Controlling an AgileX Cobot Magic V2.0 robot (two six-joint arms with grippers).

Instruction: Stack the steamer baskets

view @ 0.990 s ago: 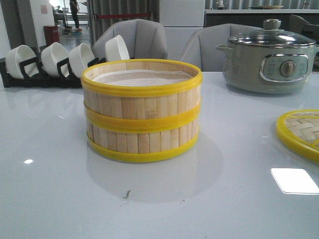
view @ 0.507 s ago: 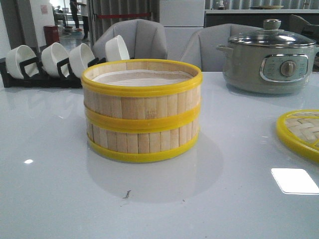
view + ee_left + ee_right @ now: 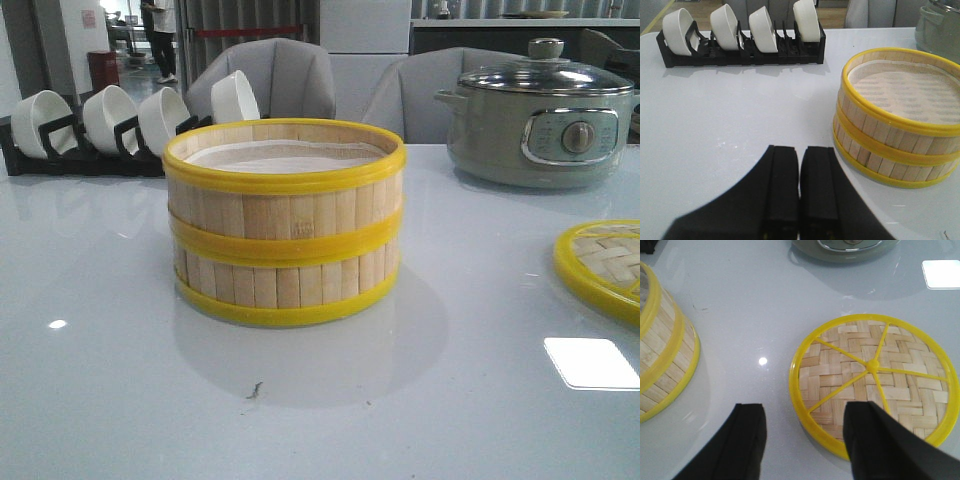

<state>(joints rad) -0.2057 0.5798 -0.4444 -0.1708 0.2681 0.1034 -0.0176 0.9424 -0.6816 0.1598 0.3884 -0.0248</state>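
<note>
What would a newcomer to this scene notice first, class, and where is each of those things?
The eye lands on the two steamer baskets, already stacked one on the other mid-table, bright yellow rims against pale slats. Next comes the woven lid lying flat to the right, with the right gripper above it, jaws apart. Behind sit white bowls in a black rack at left and a grey-green pot at right.

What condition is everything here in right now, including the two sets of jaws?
Two slatted bamboo steamer baskets with yellow rims: stacked, uncovered, paper-lined.
Flat woven-bamboo lid with yellow rim: lying on the table, off the baskets.
Grey-green electric pot: glass lid on.
White bowls in black rack: standing on edge.
Left gripper: jaws closed, empty.
Right gripper: jaws open, empty.
</note>
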